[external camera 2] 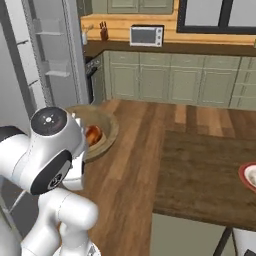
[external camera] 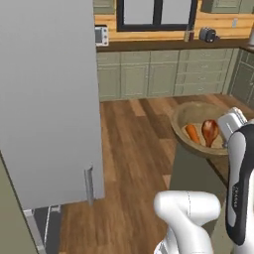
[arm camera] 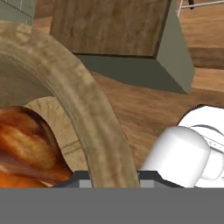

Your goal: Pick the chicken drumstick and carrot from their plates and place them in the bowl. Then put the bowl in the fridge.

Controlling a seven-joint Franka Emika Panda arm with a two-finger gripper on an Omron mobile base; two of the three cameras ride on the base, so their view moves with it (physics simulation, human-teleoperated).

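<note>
End effector [arm camera: 113,177] clamped on the bowl [external camera: 184,115] rim, carrot [external camera: 192,133] and chicken drumstick [external camera: 209,131] just inside it; next, carry it level into the fridge [external camera: 47,99].

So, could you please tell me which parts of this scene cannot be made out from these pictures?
- End effector fingertips: in the hand view the bowl rim hides them.
- Carrot: in the right base view the arm's round joint hides it.
- Fridge interior: in the left base view its grey door hides it.
- Red-rimmed plate: cut off by the right base view's right edge.
</note>
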